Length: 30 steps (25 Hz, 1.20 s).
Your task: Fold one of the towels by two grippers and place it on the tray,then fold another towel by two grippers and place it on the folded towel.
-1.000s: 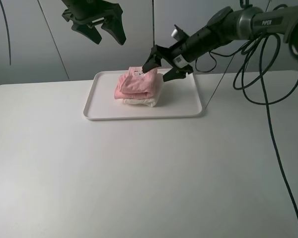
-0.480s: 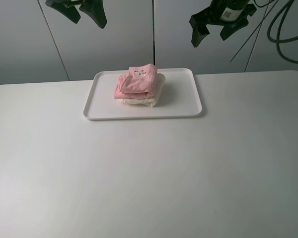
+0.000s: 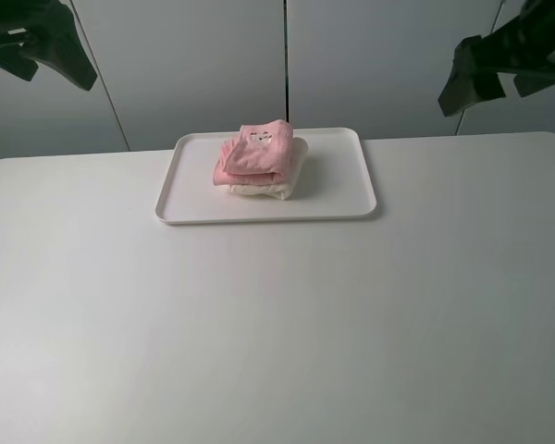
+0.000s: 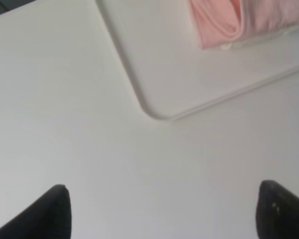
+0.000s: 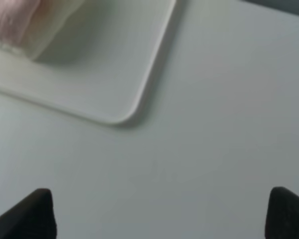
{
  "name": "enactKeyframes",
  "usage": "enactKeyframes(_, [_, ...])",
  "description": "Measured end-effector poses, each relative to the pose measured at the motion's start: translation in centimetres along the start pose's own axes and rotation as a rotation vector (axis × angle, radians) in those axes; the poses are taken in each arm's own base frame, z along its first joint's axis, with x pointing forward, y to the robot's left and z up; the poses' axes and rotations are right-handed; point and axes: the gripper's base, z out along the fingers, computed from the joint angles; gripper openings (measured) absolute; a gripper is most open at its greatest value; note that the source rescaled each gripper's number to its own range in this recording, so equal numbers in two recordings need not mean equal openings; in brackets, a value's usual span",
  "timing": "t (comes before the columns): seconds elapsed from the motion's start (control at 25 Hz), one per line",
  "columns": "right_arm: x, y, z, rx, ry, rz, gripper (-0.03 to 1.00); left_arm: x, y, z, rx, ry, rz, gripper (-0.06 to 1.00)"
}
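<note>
The pale pink towel (image 3: 254, 153) lies folded on top of the folded cream towel (image 3: 277, 189), both on the white tray (image 3: 351, 199) at the back of the table. My left gripper (image 3: 54, 76) hangs high at the far left, open and holding nothing. High at the far right, my right gripper (image 3: 486, 88) is also open and holds nothing. In the left wrist view the open left gripper (image 4: 164, 219) looks down on a tray (image 4: 154, 84) corner and the pink towel (image 4: 239, 20). The right wrist view shows the right gripper (image 5: 159, 219), another tray (image 5: 114, 84) corner and the cream towel (image 5: 50, 25).
The white table (image 3: 277, 333) stretches in front of the tray. Grey wall panels (image 3: 194, 65) stand behind it.
My right gripper has left the pink towel, risen and swung out to the right. The left gripper has moved further left. The stacked towels have stayed in place.
</note>
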Motion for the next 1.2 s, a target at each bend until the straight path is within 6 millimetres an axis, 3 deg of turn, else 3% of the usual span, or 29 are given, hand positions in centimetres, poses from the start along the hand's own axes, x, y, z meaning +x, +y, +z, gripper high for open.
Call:
enactKeyframes(0.24, [7.4,0.4,-4.1,0.012,-0.015,0.011,1.00,7.9,-0.9,-3.5,-0.038,-0.044,-0.008,0.97])
enactKeyframes(0.48, [12.4,0.7,-8.3,0.020,-0.160,0.034,1.00,14.4,-1.6,-6.7,-0.082,-0.144,-0.050,0.97])
enactKeyframes(0.68, [15.8,0.9,-9.7,0.028,-0.251,0.002,1.00,18.8,-2.3,-9.6,-0.095,-0.303,-0.058,0.97])
enactKeyframes(0.96, [20.2,1.2,-9.9,0.030,-0.284,-0.006,1.00,25.2,-3.1,-9.5,-0.092,-0.360,-0.095,0.97])
enactKeyframes(1.2, [21.9,1.6,-10.6,0.004,-0.347,-0.016,1.00,28.9,-3.6,-9.1,-0.081,-0.458,-0.145,0.97])
